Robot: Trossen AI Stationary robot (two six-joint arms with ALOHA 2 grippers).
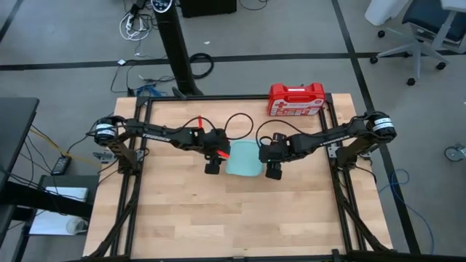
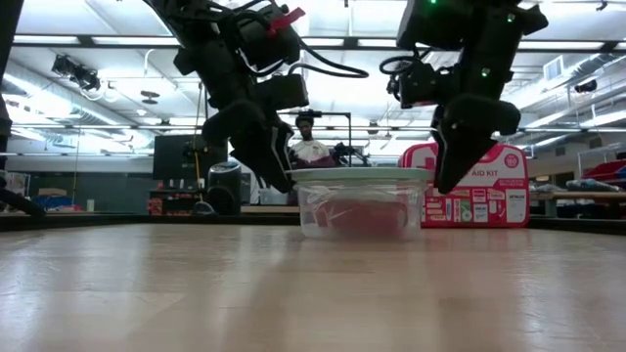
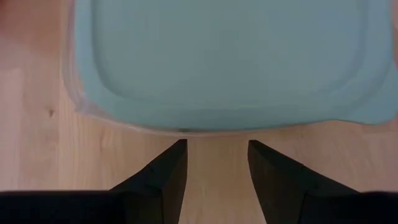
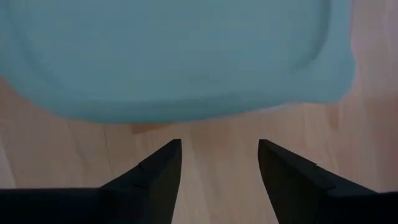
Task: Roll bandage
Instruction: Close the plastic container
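A clear square container (image 2: 360,200) with a pale blue lid (image 1: 244,158) stands at the table's middle. Through its wall in the low view, a red mass shows, the bandage (image 2: 367,217), lying on the container's bottom. My left gripper (image 3: 217,146) hangs open just off the container's left side, slanting down, with bare wood between its fingers. My right gripper (image 4: 219,146) hangs open just off its right side, likewise slanting down. Neither touches the lid (image 3: 224,56), whose edge lies a little beyond the fingertips in both wrist views.
A hard red first-aid case (image 1: 296,100) with a white label stands upright at the table's far edge, right of centre, behind the container. A dark frame (image 1: 138,182) runs along the table's sides. Bare wood (image 1: 240,218) stretches toward the near edge.
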